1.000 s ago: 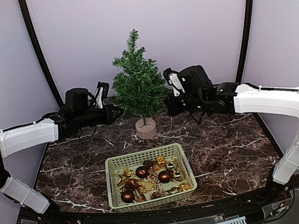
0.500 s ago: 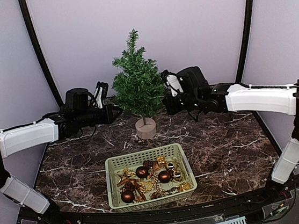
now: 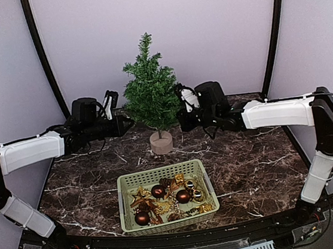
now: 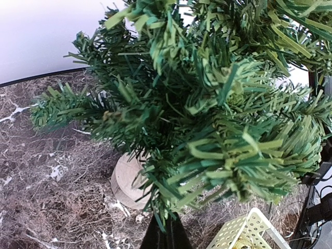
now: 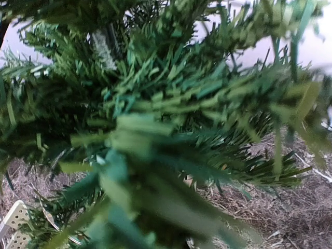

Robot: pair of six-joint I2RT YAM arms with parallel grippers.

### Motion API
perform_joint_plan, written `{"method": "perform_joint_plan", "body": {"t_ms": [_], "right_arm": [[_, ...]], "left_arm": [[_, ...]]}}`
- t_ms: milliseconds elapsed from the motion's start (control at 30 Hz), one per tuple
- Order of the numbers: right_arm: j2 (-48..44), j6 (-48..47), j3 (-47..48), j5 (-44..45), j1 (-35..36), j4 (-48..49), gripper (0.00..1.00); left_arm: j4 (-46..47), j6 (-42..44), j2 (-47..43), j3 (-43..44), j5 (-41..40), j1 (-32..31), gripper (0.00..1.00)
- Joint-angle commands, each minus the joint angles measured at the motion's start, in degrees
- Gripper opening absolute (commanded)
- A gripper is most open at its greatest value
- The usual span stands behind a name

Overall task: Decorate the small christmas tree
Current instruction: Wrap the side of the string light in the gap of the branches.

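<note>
I see the small christmas tree (image 3: pixel 151 96) upright mid-frame on the counter (image 3: pixel 249 163), above the basket (image 3: pixel 160 172). Left jaws and right jaws sit pressed together in its side branches; whether they pinch needles I cannot tell.

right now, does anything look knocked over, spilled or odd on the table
Nothing stands out. The small christmas tree stands upright on its stump, undecorated; the ornaments all lie inside the basket. The left tool and right tool sit shut at its branches, one each side.
</note>
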Motion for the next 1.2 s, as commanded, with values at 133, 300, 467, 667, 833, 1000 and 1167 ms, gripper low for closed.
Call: {"method": "perform_joint_plan", "body": {"t_ms": [133,300,467,667,833,1000,1167], "right_arm": [[0.33,2.17,-5.01,-5.12,-0.53,9.22,0.01],[0.57,2.96,-6.13,-5.44,-0.56,10.38,0.08],[-2.28,3.8,-8.15,-6.16,-0.62,11.14,0.22],[-7.52,5.79,-13.52,-6.31,-0.52,10.33,0.45],[-13.23,8.69,-19.76,-11.42,-0.23,12.55,0.75],[-15.27,12.34,-24.26,-11.43,0.17,15.31,0.86],[-12.36,15.76,-25.45,-10.68,1.72,18.5,0.87]], "left_arm": [[1.08,1.13,0.39,1.32,0.34,1.36,0.0],[1.48,1.36,1.19,1.72,1.52,2.05,0.0],[1.58,2.09,1.5,2.45,2.52,2.46,0.0],[1.35,2.8,1.44,2.79,3.28,2.77,0.0],[1.18,3.06,1.76,3.13,3.89,3.04,0.0],[1.23,2.97,1.75,3.38,4.11,3.5,0.0],[1.3,2.79,1.85,3.33,4.31,3.54,0.0]]}}
